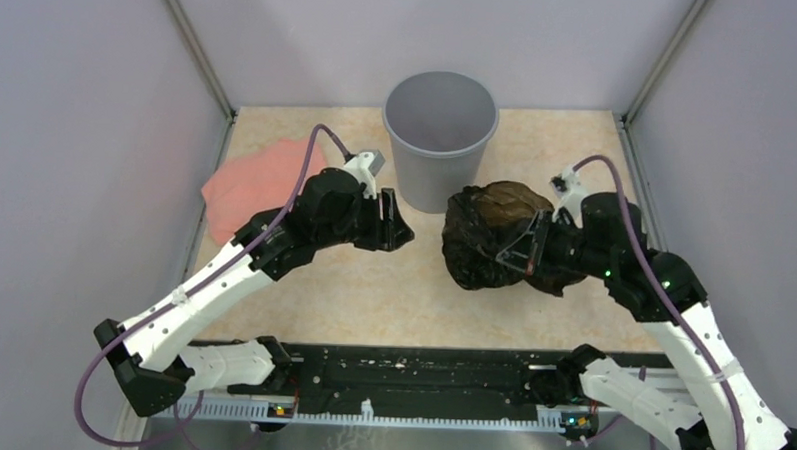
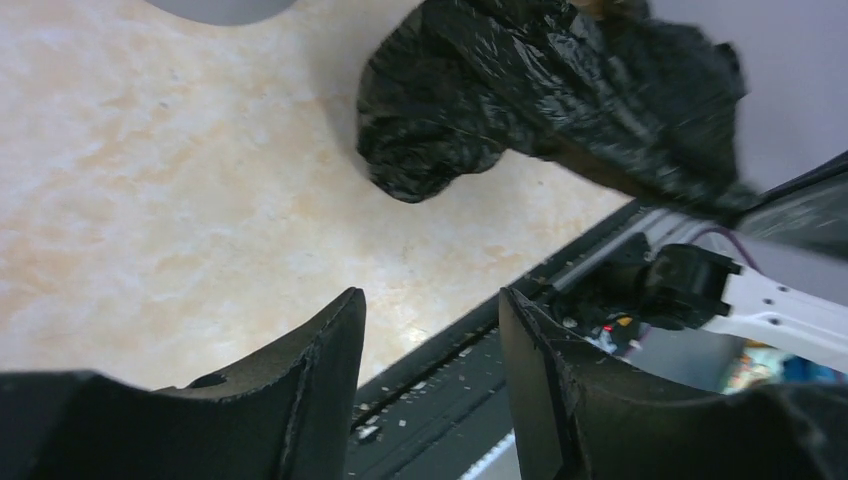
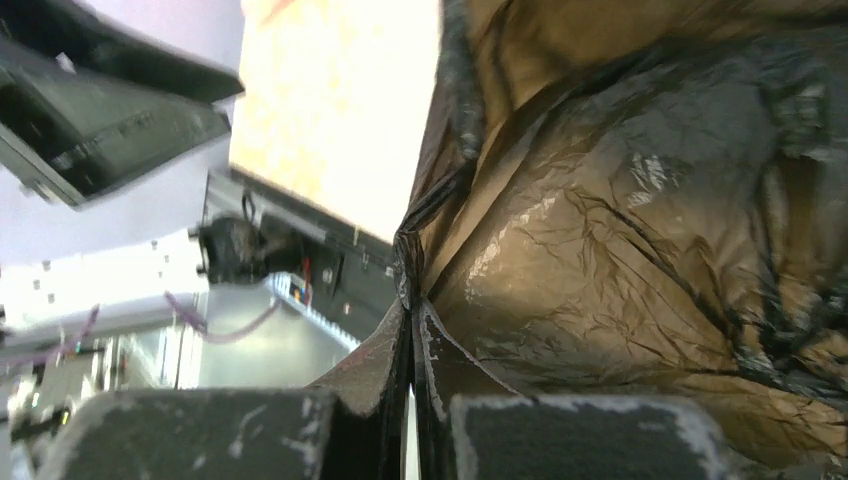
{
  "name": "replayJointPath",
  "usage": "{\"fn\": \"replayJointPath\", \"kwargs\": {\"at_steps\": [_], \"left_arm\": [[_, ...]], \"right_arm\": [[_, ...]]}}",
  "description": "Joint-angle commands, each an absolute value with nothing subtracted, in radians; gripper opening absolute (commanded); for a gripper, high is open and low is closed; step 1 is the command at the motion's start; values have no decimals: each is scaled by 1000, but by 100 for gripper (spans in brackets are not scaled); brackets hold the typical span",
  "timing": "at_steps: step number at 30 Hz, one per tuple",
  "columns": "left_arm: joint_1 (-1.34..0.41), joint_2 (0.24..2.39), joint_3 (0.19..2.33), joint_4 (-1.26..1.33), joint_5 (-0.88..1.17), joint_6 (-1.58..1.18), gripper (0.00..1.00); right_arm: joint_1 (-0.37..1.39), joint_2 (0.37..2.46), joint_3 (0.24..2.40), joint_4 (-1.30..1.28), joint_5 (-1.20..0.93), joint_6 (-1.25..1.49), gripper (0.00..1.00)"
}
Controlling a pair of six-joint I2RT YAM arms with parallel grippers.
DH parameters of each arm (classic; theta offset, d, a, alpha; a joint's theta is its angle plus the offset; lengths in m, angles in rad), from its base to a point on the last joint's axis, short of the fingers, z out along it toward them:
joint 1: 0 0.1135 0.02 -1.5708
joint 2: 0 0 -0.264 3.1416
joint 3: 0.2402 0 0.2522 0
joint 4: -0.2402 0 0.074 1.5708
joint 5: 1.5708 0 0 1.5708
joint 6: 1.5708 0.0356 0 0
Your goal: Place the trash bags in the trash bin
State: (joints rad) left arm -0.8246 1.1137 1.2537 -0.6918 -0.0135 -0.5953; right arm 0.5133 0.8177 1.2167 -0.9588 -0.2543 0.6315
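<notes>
The grey trash bin (image 1: 428, 176) stands upright at the upper middle of the top view, at the far edge of the surface (image 1: 372, 294). Its open mouth shows only its own grey inner wall. The trash bag (image 1: 489, 233) is outside it, a crumpled black bundle just right of centre. The bag's upper edge is close beside the bin's lower right wall, but whether they touch cannot be told. A pink cloth (image 1: 256, 180) lies flat at the left edge of the surface, partly under the left arm.

Only the top view shows the bin whole and the cloth. The left wrist view catches just a sliver of the bin at its top edge and the bag in its upper right. The black rail (image 2: 440, 370) of the arm bases runs across its lower right. The right wrist view is about half filled by the bag, whose glossy plastic looks brownish and translucent there.

The left fingers (image 2: 320, 380) are spread apart with bare surface and rail between them. They hold nothing and stand well apart from the bag. The right fingers (image 3: 380, 375) are pressed together, pinching a thin fold of the bag between their tips.
</notes>
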Motion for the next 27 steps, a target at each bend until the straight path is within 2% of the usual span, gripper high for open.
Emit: {"fn": "replayJointPath", "kwargs": {"at_steps": [1,6,8,13,21,24,27], "left_arm": [[-821,1106,1198,-599,175,-740,59],[-821,1122,1107,-511,241,-856,67],[-821,1135,1104,-499,254,-854,71],[-821,1187,1094,-514,299,-822,76],[-821,1328,1051,-502,436,-780,78],[-821,1354,989,-394,506,-820,76],[-821,1374,961,-320,552,-853,66]], "right_arm": [[670,762,1084,-802,-284,741,0],[1042,833,941,-671,-83,856,0],[1126,893,924,-650,-26,873,0],[1154,979,915,-561,-8,875,0],[1155,1100,991,-578,19,804,0],[1155,1118,1014,-581,26,790,0],[1155,1125,1024,-584,44,781,0]]}}
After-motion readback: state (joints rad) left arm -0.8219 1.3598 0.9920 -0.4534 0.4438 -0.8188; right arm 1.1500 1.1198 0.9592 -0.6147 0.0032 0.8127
